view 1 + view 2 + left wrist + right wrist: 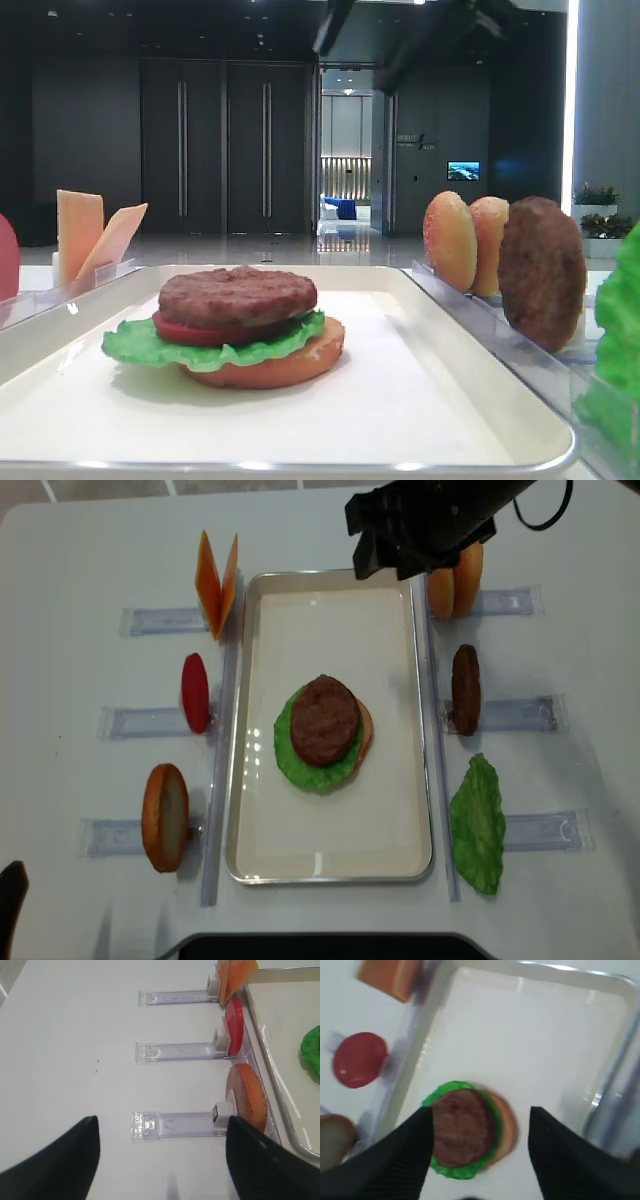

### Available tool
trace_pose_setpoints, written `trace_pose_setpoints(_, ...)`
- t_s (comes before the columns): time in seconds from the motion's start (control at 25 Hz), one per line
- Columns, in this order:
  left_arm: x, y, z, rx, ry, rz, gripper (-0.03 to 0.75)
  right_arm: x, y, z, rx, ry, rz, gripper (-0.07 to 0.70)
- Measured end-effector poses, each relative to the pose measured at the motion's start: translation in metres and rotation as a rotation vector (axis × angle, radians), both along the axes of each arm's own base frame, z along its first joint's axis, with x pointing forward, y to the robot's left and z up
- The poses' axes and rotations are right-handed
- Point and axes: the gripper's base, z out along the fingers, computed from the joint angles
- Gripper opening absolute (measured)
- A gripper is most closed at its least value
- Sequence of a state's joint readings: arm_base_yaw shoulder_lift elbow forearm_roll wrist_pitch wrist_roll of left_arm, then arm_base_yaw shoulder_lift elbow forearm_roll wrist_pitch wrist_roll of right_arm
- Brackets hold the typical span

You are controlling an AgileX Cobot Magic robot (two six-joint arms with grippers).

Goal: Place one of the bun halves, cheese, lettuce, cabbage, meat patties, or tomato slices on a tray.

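Now: your right gripper (480,1125) hangs jaws apart over the tray's far-right corner | left gripper (160,1132) jaws apart, idle | next: fetch cheese (217,582) by the tray's far-left corner.

A demonstration table set up in a large commercial lobby or exhibition hall, not a kitchen. Behind the cream tray (480,425) a polished dark floor runs to tall dark double doors (225,145) with long vertical handles, and to their right an open doorway (346,150) shows a lit corridor with blue seating. Further right of the doorway a small wall screen (463,171) glows, and potted plants (597,208) sit beside a bright vertical light strip. Around the tray, replica burger ingredients stand in clear plastic holders (150,720) on a white tabletop (90,550).
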State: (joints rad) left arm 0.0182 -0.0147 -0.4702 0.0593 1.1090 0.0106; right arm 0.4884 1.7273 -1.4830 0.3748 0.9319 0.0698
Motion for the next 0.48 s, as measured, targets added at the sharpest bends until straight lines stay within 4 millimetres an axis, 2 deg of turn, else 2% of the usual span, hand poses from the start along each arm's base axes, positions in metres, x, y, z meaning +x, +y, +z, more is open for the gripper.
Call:
trace_pose_setpoints(0.2, 0.0, 0.0, 0.0, 0.0, 0.0, 0.0, 0.597, 0.004, -0.032, -0.009, -0.292, 0.027, -0.093, 0.402)
trace_pose_setpoints(0.36, 0.0, 0.0, 0.0, 0.0, 0.0, 0.0, 0.597, 0.011, -0.063, -0.011, -0.367, 0.082, -0.124, 0.402)
trace_pose_setpoints(0.48, 0.0, 0.0, 0.0, 0.0, 0.0, 0.0, 0.597, 0.02, -0.098, -0.012, -0.387, 0.122, -0.178, 0.402)
